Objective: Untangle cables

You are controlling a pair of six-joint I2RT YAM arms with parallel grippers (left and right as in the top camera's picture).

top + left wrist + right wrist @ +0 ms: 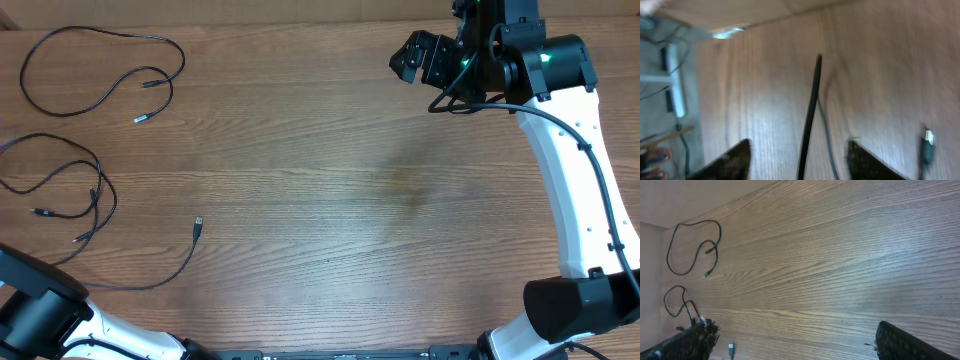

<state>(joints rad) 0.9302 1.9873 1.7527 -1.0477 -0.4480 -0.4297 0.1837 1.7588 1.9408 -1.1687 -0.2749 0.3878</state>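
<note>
Your left pincer stood open astride a cable running lengthwise between its jaws; your right pincer, also open, hung well apart across the worktop.

Cables: thin black cords, small plug ends, lying in separate loose loops, far left to near left

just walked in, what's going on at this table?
Two arms are untangling cables, which lie as loose loops on the left of the table. The left gripper is open, with one thin black cord running between its jaws, not clamped. The right gripper is open and empty, far from them.
</note>
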